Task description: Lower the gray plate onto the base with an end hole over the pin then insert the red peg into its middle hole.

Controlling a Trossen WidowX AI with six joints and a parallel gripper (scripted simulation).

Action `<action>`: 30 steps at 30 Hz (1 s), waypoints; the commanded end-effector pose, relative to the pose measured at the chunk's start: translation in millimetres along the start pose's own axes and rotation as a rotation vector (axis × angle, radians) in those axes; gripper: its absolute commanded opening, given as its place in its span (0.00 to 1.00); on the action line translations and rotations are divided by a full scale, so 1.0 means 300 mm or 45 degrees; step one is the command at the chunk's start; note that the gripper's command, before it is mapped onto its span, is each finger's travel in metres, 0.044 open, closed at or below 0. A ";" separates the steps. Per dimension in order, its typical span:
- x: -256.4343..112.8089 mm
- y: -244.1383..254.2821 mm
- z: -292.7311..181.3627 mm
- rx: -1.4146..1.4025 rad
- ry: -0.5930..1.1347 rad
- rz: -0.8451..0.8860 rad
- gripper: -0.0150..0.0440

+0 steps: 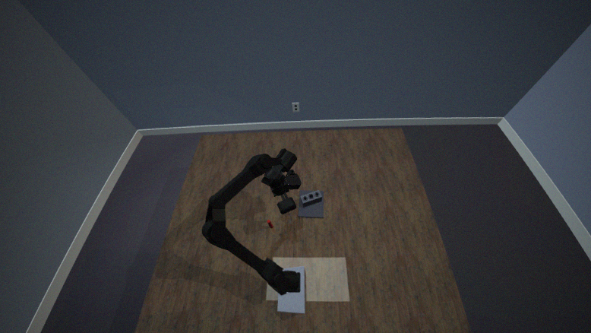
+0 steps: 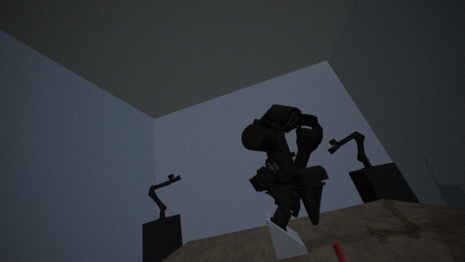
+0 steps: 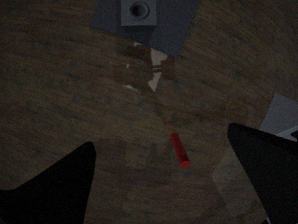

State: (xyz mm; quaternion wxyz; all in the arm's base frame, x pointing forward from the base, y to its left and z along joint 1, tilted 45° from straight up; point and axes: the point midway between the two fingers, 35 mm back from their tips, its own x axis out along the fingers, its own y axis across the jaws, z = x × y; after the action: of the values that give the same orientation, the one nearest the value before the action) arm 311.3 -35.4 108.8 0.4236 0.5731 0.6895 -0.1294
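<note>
The gray plate [image 1: 311, 197] [image 3: 126, 19] with three holes rests on the dark gray base [image 1: 311, 211] [image 3: 176, 40] and looks flat, at a slight angle to the base's edges. The one hole seen in the wrist view looks empty; the pin cannot be made out. The red peg [image 1: 270, 223] [image 2: 339, 252] [image 3: 180, 150] lies on its side on the wooden surface, to the front left of the base in the top view. My gripper [image 3: 161, 136] is wide open and empty, off to the left of the plate in the top view and above the surface. In the wrist view the peg appears between and beyond the fingers.
A pale rectangle [image 1: 328, 280] lies at the front, partly under the arm's white mount [image 1: 292, 303] [image 2: 287, 245]. Two more arms stand on black boxes [image 2: 162, 238] [image 2: 385, 182] in the background of the exterior view. The walls stand beyond the wooden surface.
</note>
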 end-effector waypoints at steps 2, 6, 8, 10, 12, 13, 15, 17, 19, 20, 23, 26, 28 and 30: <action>0.035 -0.086 -0.203 -0.029 0.024 -0.012 1.00; 0.053 -0.122 -0.297 -0.029 0.036 0.009 1.00; 0.055 -0.123 -0.300 -0.029 0.036 0.011 1.00; 0.055 -0.123 -0.300 -0.029 0.036 0.011 1.00; 0.055 -0.123 -0.300 -0.029 0.036 0.011 1.00; 0.061 -0.121 -0.301 -0.029 0.036 0.010 1.00; 0.113 -0.113 -0.309 -0.029 0.036 0.010 1.00; 0.140 -0.109 -0.313 -0.030 0.037 0.012 1.00; 0.140 -0.109 -0.313 -0.030 0.037 0.012 1.00; 0.140 -0.109 -0.313 -0.030 0.037 0.012 1.00; 0.165 -0.111 -0.312 -0.030 0.037 0.012 1.00; 0.190 -0.113 -0.312 -0.030 0.038 0.013 1.00; 0.190 -0.113 -0.312 -0.030 0.038 0.013 1.00; 0.193 -0.113 -0.311 -0.030 0.038 0.013 1.00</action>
State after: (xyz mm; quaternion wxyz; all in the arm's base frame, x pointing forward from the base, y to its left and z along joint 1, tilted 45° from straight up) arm 242.8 52.2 116.3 0.4253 0.5713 0.6933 -0.1101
